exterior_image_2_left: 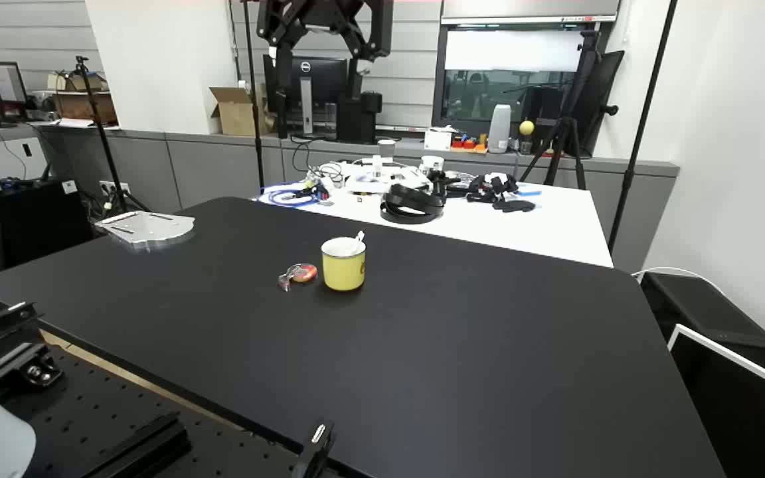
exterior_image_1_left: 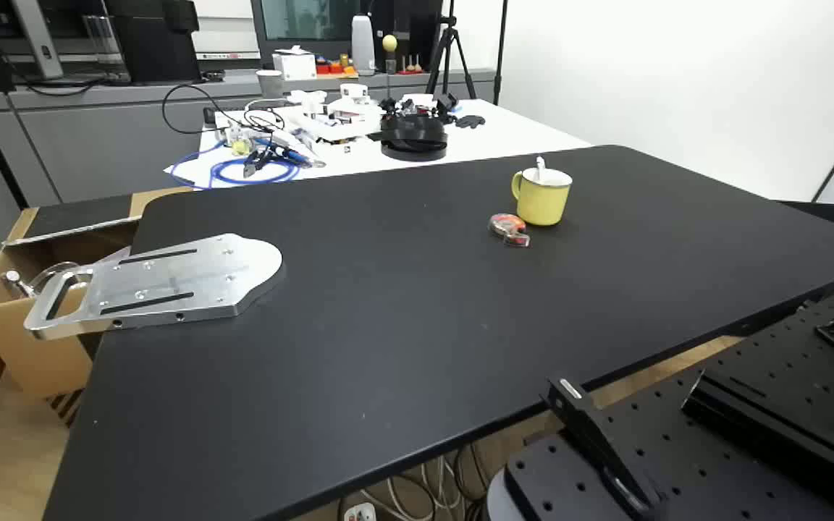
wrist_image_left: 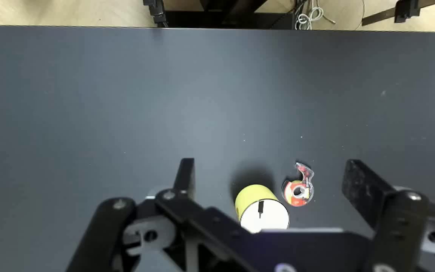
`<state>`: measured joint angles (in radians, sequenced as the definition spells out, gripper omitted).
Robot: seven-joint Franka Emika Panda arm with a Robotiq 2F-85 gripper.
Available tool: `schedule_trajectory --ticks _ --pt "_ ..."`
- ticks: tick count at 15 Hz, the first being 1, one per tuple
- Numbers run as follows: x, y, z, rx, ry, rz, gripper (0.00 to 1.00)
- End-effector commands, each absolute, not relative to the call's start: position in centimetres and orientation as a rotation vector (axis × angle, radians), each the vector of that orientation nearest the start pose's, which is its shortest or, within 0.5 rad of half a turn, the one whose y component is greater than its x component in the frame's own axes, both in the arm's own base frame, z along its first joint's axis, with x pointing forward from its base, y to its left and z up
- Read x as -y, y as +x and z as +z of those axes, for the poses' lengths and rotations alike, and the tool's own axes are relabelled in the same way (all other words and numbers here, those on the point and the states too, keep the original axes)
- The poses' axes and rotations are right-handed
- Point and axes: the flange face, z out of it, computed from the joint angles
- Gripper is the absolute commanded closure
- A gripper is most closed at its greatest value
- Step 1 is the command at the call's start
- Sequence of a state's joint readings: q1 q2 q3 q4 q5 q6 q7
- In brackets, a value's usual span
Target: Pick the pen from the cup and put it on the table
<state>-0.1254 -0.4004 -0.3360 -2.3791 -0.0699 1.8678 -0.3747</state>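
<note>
The yellow cup (exterior_image_1_left: 544, 202) stands upright on the black table (exterior_image_1_left: 388, 325); it also shows in an exterior view (exterior_image_2_left: 343, 272) and in the wrist view (wrist_image_left: 251, 192). The whitish pen (exterior_image_1_left: 541, 165) leans in the cup, its top above the rim; its tip also shows in an exterior view (exterior_image_2_left: 359, 237). In the wrist view the pen is not clear; a small dark mark shows inside the white interior. My gripper (wrist_image_left: 271, 163) is open and empty, high above the table (wrist_image_left: 127, 94). Its fingers also show at the top of an exterior view (exterior_image_2_left: 317, 109). My gripper's body hides the cup's lower edge in the wrist view.
A clear-and-red tape dispenser (exterior_image_1_left: 510, 228) lies close beside the cup, also in the wrist view (wrist_image_left: 298, 190). A silver metal plate (exterior_image_1_left: 171, 275) overhangs the table's edge above a cardboard box (exterior_image_1_left: 33, 347). A cluttered white table (exterior_image_2_left: 555, 226) stands behind. A black perforated base (exterior_image_1_left: 677, 449) adjoins.
</note>
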Motion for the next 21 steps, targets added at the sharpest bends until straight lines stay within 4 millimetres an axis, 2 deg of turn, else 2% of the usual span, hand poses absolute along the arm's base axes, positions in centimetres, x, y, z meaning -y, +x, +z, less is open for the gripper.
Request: schedule_trajectory --ticks 1,12,17,21 --pt "19.5 36.9 45.4 -0.044 -3.028 0.143 0.00" --pt "19.5 36.9 45.4 -0.044 -3.028 0.143 0.00" --pt "19.6 39.7 45.4 -0.062 -3.046 0.159 0.00" --pt "19.8 43.8 44.9 -0.086 -3.057 0.205 0.00"
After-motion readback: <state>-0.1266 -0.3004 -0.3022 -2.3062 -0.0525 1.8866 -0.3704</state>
